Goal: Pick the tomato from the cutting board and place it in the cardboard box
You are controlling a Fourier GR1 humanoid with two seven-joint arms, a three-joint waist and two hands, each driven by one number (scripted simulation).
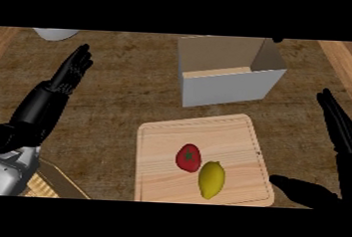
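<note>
Red tomato (188, 157) lies on the cutting board (200, 136), touching a lemon (212, 179), with the cardboard box (229, 73) just beyond the board. Both hands, left (72, 71) and right (339, 128), are released with straight fingers, holding nothing. The pick seems not yet begun; next the right hand must reach over the board and close around the tomato

**Surface and what sat on it**

Brown mottled surface (128, 103) with lighter wood strips at both side edges. Cutting board (207, 137) lay flat at lower centre. Open cardboard box (228, 85) stood behind it, near but apart. White object (56, 33), cut off by top edge, sat at far left. Woven item (47, 182) showed at lower left.
</note>
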